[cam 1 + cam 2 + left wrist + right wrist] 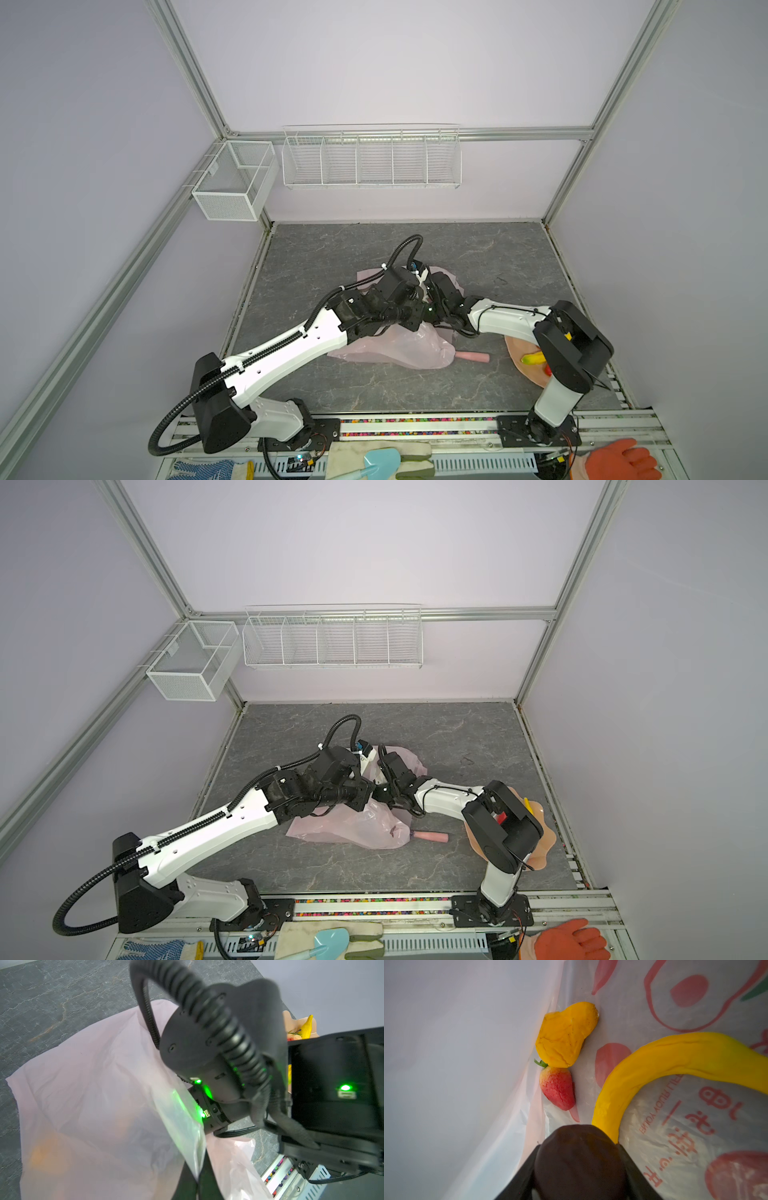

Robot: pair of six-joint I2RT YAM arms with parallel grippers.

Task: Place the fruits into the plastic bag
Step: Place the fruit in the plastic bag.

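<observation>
Closed left jaws pinch plastic bag (93,1084); right jaws hold dark brown round fruit.

Two white-and-black arms reach up from the lower edge of both top views and meet at mid-frame. The left arm (291,353) stretches long and low from the lower left, wrist bent. Its left gripper (197,1184) is clamped closed on a fold of the plastic bag (93,1084). The right arm (507,318) rises at the lower right, elbow folded sharply, forearm pointing left. The right gripper (580,1153) sits inside the bag; how wide its jaws stand is unclear.
</observation>
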